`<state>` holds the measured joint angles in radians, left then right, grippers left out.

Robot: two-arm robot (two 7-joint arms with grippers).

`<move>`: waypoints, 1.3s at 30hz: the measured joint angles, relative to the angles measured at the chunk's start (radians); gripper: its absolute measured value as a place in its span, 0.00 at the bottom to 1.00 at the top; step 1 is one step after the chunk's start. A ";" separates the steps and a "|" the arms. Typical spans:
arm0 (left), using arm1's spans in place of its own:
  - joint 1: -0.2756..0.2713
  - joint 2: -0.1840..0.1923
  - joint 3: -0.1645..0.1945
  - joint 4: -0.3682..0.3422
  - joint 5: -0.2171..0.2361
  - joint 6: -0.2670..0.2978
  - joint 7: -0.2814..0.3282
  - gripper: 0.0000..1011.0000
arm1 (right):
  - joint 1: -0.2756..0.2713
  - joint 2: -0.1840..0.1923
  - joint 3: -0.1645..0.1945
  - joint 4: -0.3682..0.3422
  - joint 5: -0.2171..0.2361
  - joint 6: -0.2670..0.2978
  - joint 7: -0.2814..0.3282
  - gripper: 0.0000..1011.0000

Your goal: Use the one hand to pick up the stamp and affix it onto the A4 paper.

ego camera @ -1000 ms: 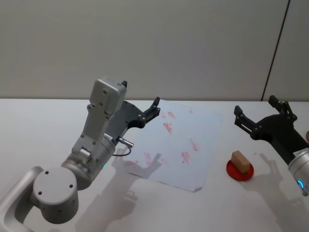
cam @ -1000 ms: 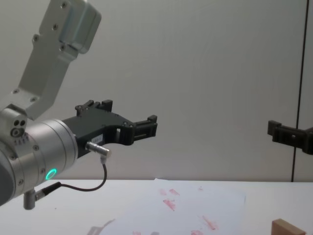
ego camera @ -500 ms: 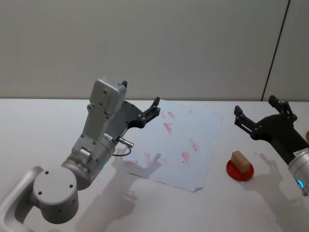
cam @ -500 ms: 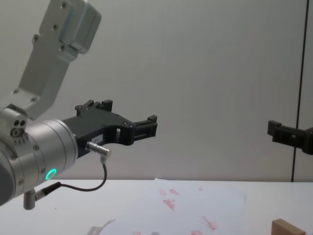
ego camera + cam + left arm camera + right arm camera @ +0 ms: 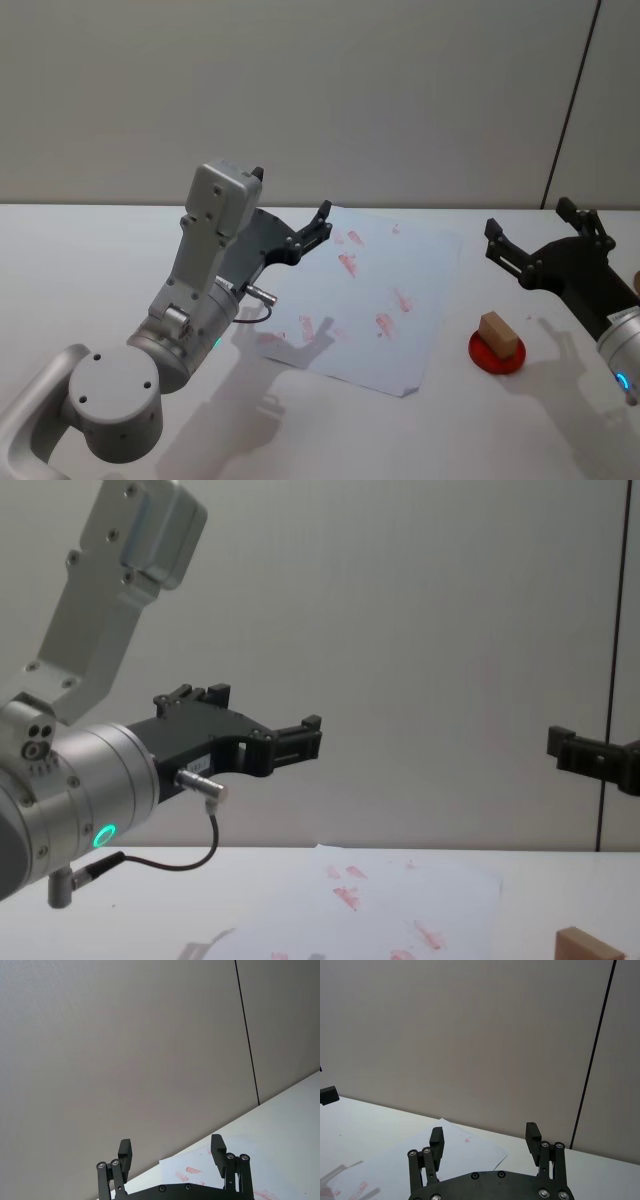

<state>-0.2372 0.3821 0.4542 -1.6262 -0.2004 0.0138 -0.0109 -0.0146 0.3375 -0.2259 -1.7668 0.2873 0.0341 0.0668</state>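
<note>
The stamp, a small light-brown wooden block, rests on a round red pad at the table's right; its top corner also peeks in as the stamp in the chest view. My right gripper, on the blue-lit arm, hovers open above and behind the stamp, apart from it, with nothing between its fingers. The A4 paper, white with scattered red prints, lies flat at the table's middle. My left gripper, on the green-lit arm, hangs open over the paper's left far corner.
A dangling cable loops under the left wrist. The white table stretches bare to the left and in front of the paper. A plain wall stands behind the table's far edge.
</note>
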 joint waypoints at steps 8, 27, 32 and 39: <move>0.000 0.000 0.000 0.000 0.000 0.000 0.000 0.99 | 0.000 0.000 0.001 0.000 0.000 0.000 0.001 0.99; 0.000 0.000 0.000 0.000 0.000 0.000 0.000 0.99 | -0.067 0.062 0.032 -0.067 0.042 0.033 0.016 0.99; 0.000 0.000 0.000 0.000 0.000 0.000 0.000 0.99 | -0.094 0.087 0.044 -0.088 0.045 0.063 0.009 0.99; 0.000 0.000 0.000 0.000 0.000 0.000 0.000 0.99 | -0.123 0.112 0.052 -0.111 0.047 0.114 0.006 0.99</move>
<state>-0.2372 0.3821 0.4542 -1.6262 -0.2004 0.0139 -0.0110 -0.1376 0.4494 -0.1736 -1.8779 0.3347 0.1477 0.0732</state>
